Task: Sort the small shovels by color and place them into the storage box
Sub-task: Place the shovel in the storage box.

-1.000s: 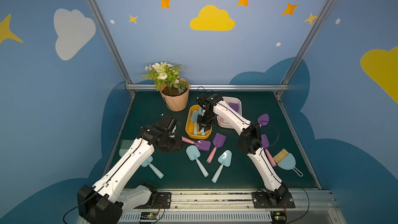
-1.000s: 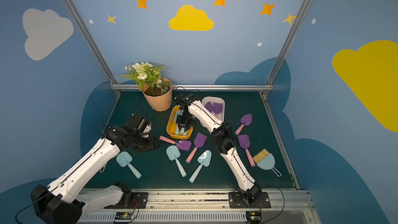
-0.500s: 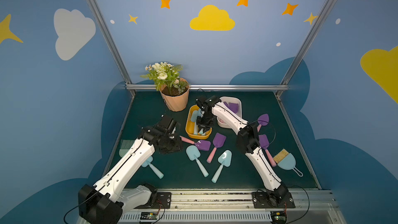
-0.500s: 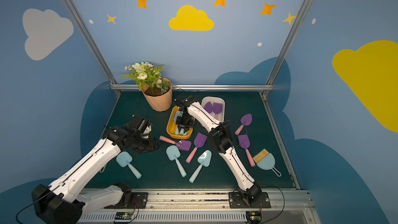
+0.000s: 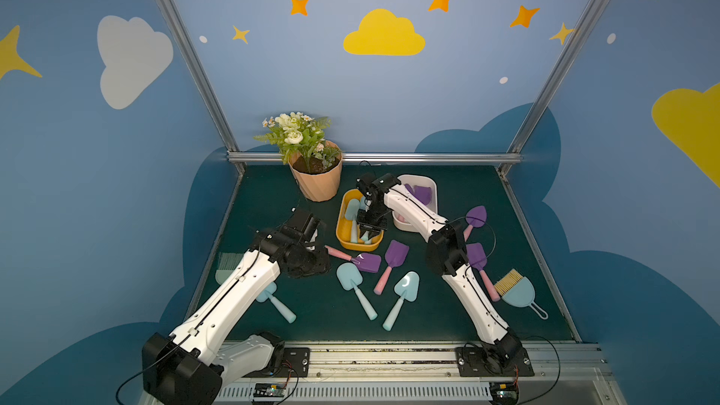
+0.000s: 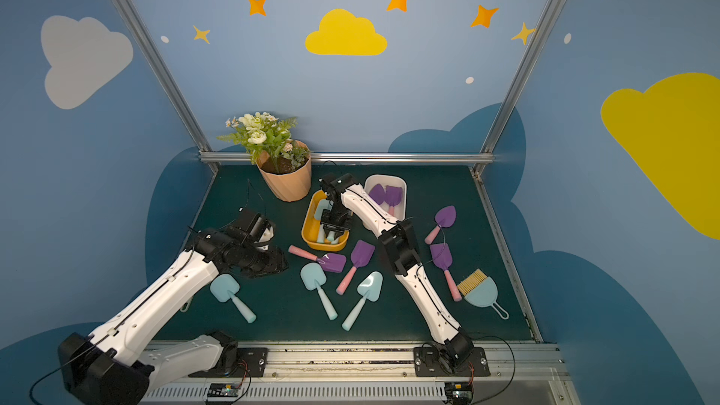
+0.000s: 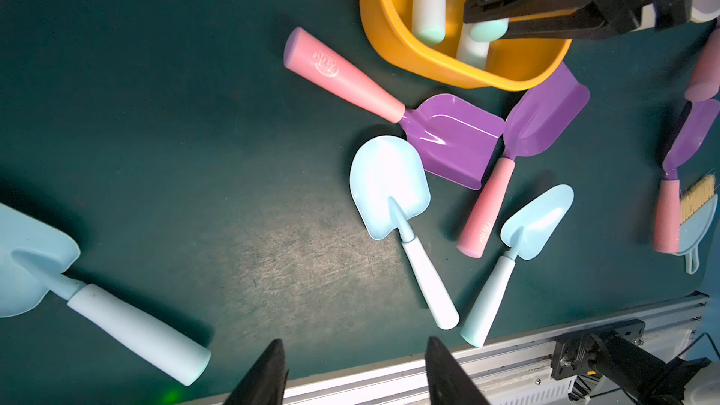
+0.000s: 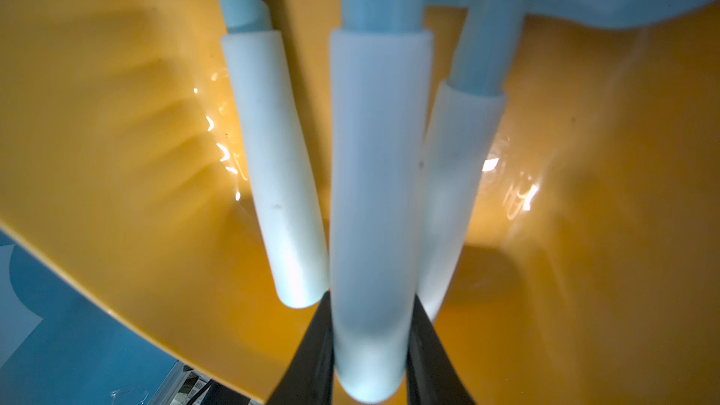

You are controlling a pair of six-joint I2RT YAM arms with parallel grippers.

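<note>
**Right gripper holding blue shovel inside yellow box**

The right gripper (image 8: 370,348) is clamping narrowly on the pale handle of a blue shovel (image 8: 376,188) inside the yellow box (image 5: 341,227). Two more blue shovels (image 8: 272,169) (image 8: 456,173) are lying on either side of it in the box.

The white box (image 6: 403,188), sitting just beside the yellow box on the right arm's side, is holding purple shovels (image 6: 383,194).

The left gripper (image 7: 352,348) is hanging above the counter (image 5: 428,317), off the yellow box's other side. Its jaws are standing apart with nothing between them.

Just in front of the yellow box, two purple shovels (image 5: 368,262) (image 5: 396,254) are lying on the counter. Two blue shovels (image 5: 348,276) (image 5: 407,286) are lying a little further forward, one blade touching a purple blade. A third blue shovel (image 6: 225,288) is lying near the left arm.

Two more purple shovels (image 5: 476,216) (image 5: 476,255) are lying past the right arm from the yellow box. A blue brush (image 5: 514,290) is resting near them.
</note>
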